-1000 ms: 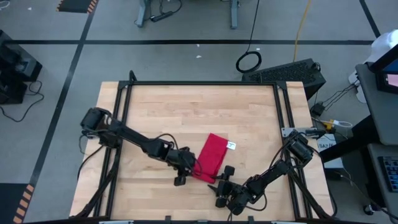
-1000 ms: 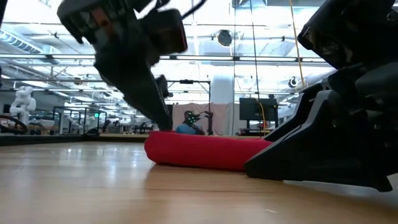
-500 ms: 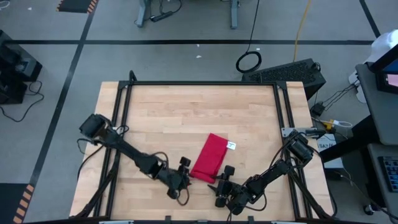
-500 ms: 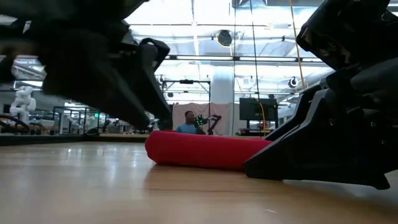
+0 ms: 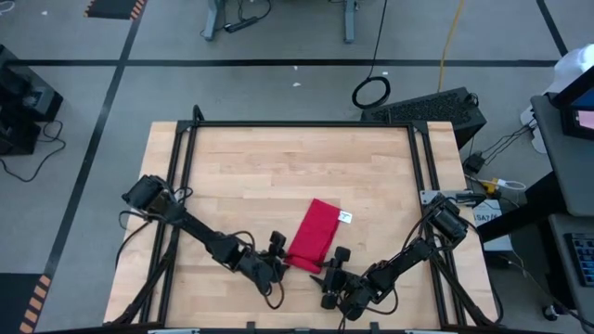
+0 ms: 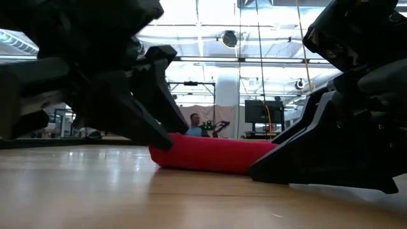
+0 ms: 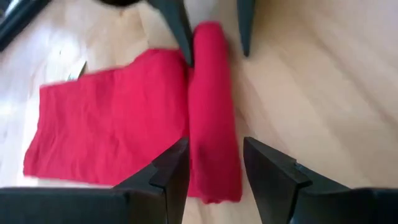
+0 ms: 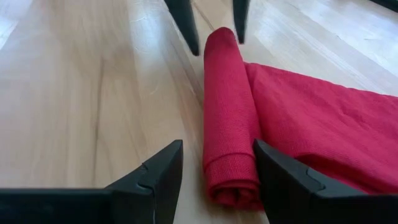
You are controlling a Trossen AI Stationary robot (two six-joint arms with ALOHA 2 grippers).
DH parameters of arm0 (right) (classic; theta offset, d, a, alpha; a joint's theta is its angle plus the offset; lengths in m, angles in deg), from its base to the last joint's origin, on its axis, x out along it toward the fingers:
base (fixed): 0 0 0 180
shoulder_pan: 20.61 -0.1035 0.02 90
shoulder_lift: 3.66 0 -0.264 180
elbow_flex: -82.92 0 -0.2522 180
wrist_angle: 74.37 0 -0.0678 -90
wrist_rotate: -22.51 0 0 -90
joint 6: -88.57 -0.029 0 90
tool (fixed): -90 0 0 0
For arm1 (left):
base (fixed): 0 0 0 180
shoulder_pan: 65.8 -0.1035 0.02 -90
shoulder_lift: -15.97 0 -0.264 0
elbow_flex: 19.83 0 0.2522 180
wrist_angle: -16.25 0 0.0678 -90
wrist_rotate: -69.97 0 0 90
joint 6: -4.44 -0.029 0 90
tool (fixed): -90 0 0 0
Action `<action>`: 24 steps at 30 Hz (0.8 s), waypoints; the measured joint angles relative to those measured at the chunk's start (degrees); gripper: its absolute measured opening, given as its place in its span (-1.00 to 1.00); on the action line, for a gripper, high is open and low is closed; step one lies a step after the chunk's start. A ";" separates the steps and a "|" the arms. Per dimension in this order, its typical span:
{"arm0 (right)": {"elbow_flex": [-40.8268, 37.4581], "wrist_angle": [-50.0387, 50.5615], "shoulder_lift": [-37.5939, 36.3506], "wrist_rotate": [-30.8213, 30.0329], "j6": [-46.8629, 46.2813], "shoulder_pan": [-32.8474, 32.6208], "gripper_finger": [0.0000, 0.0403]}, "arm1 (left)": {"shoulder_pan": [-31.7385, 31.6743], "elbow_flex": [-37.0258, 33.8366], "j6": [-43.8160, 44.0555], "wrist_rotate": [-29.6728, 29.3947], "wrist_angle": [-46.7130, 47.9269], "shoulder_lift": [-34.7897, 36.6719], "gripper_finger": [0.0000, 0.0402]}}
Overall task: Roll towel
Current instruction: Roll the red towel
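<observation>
Towel [image 5: 311, 237], partly rolled on the table [image 5: 278, 167]; roll ends sit between released left end effector [image 5: 276, 252] and released right end effector [image 5: 332, 275]. Left has turned since.

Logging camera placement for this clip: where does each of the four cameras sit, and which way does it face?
High view: overhead, straight down on the table; both arms show.
Low view: table height, looking level at the towel; both grippers loom in from the sides.
Left wrist view: behind the left gripper, facing the roll.
Right wrist view: behind the right gripper, facing it from the opposite end.
Each wrist view shows the other gripper's fingertips.
</observation>
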 joint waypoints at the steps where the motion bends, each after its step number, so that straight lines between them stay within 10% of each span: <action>1: 0.00 0.00 0.00 0.00 0.00 0.00 -0.10 | 0.36 0.02 -0.47 0.05 -0.74 0.00 -0.22; 24: -0.04 0.07 -0.02 0.09 0.13 0.00 -0.10 | 0.33 0.11 -5.08 -1.68 -4.79 -2.89 -0.22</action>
